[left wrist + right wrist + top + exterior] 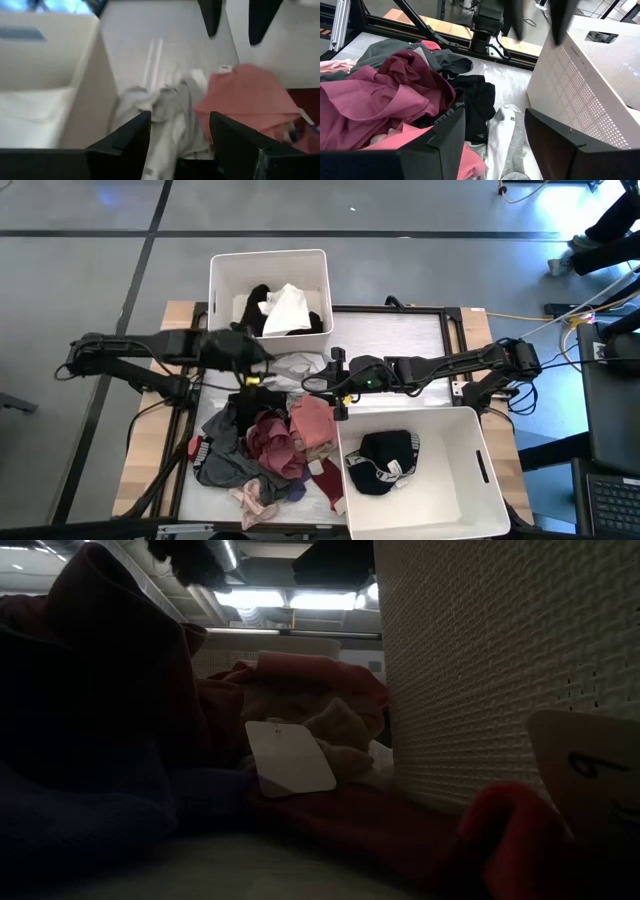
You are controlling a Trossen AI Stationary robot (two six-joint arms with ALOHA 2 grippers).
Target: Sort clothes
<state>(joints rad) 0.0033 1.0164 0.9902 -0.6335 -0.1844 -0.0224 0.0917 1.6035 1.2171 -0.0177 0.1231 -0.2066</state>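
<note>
A few garments sit in the far bin [222, 280] and near bin [470, 480], the pile of clothes [265, 442] stays unsorted, and the left gripper [252, 358] and right gripper [335, 385] hover half open and empty.

Soft matt cloth clothes [268, 442] lie on a smooth pale worktop [395, 335] with wood edges. A white plastic bin [600, 75] has perforated, textured walls.
</note>
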